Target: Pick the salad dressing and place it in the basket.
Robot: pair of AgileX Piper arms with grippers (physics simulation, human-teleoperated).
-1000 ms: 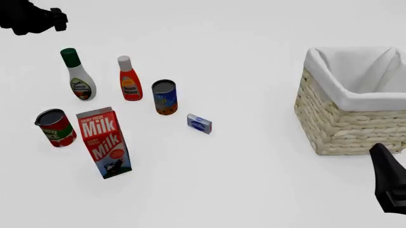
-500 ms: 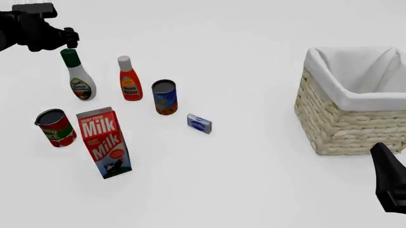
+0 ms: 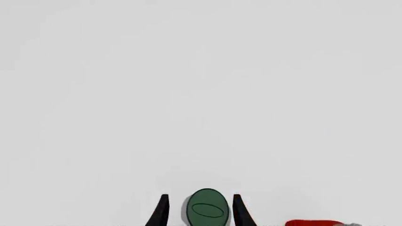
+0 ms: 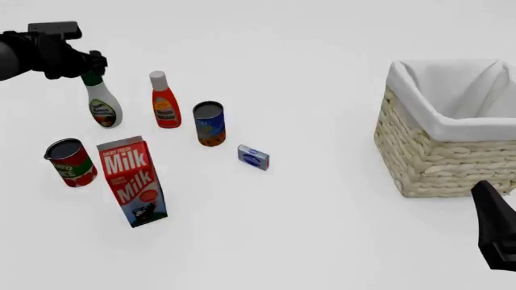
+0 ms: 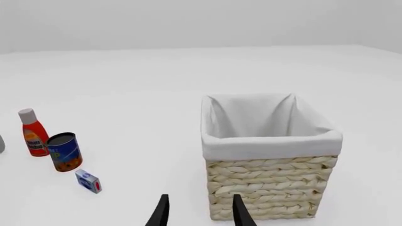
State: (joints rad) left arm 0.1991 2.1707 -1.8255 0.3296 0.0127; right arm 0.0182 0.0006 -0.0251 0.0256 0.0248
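The salad dressing (image 4: 103, 104) is a white bottle with a green cap, standing upright at the far left of the table. My left gripper (image 4: 90, 64) is down over its cap and hides most of it. In the left wrist view the green cap (image 3: 207, 210) sits between my open fingertips (image 3: 163, 211) with a small gap on each side, so the left gripper (image 3: 199, 197) is open around it. The wicker basket (image 4: 439, 158) with white lining stands at the right. My right gripper (image 4: 485, 198) is open and empty just in front of the basket (image 5: 270, 186).
A red bottle with a white cap (image 4: 164, 101) stands right of the dressing, then a blue can (image 4: 209, 124) and a small blue box (image 4: 253, 157). A red can (image 4: 71, 162) and a milk carton (image 4: 133, 181) stand in front of the dressing.
My left gripper has moved right and down from the far left corner onto the dressing's cap. The right arm and all objects have stayed still.
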